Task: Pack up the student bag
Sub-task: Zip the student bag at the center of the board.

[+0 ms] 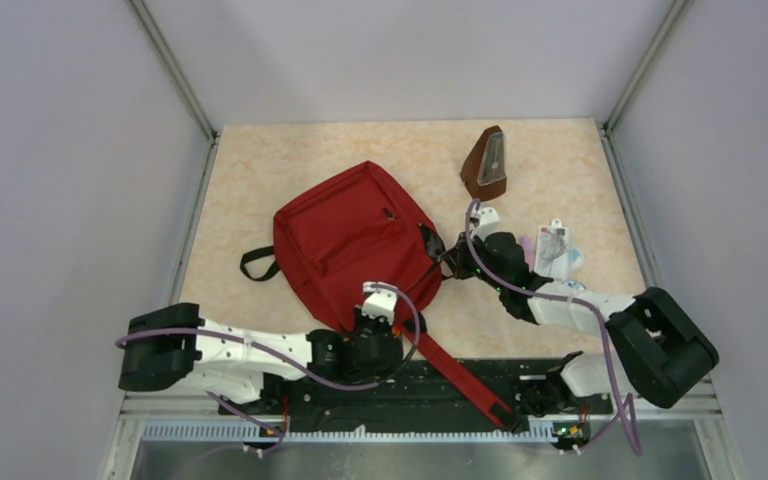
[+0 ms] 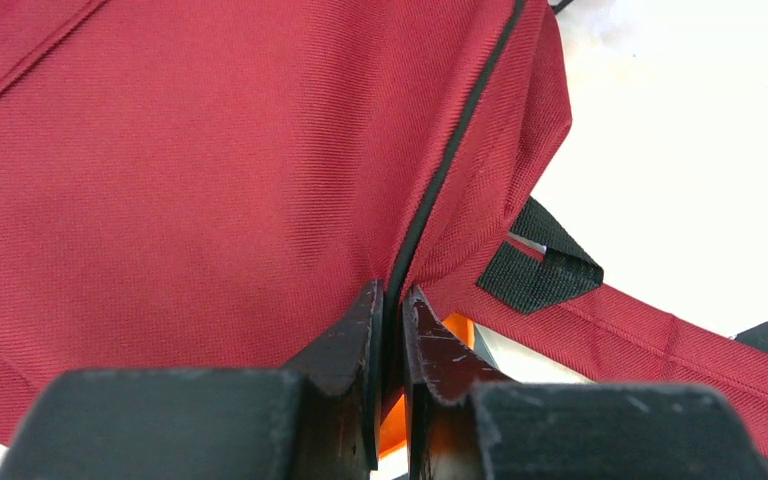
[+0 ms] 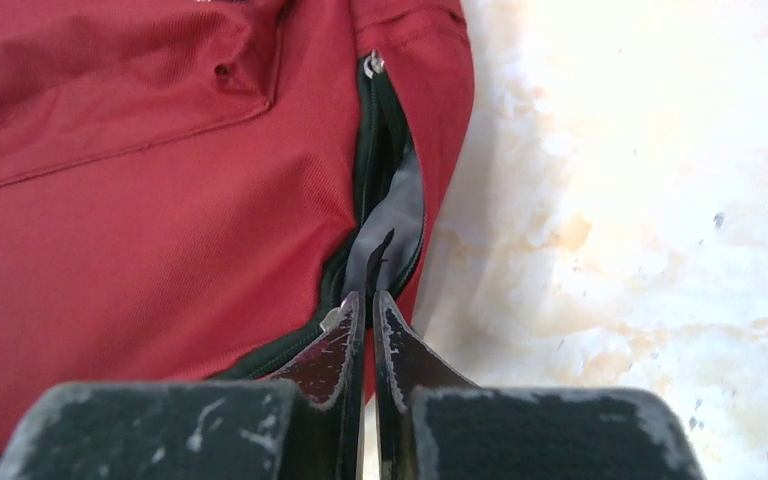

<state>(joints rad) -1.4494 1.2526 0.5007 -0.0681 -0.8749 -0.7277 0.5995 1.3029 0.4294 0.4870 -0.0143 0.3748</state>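
The student bag (image 1: 350,240) lay flat in the middle of a pale, marble-patterned worktop (image 1: 260,170), with plain grey walls (image 1: 60,150) on three sides. The left hand (image 2: 392,300) was almost closed, pinching the black seam at the bag's near corner. The right hand (image 3: 368,300) was fully closed at the half-open zipper (image 3: 364,140), with a thin black pull between its tips.
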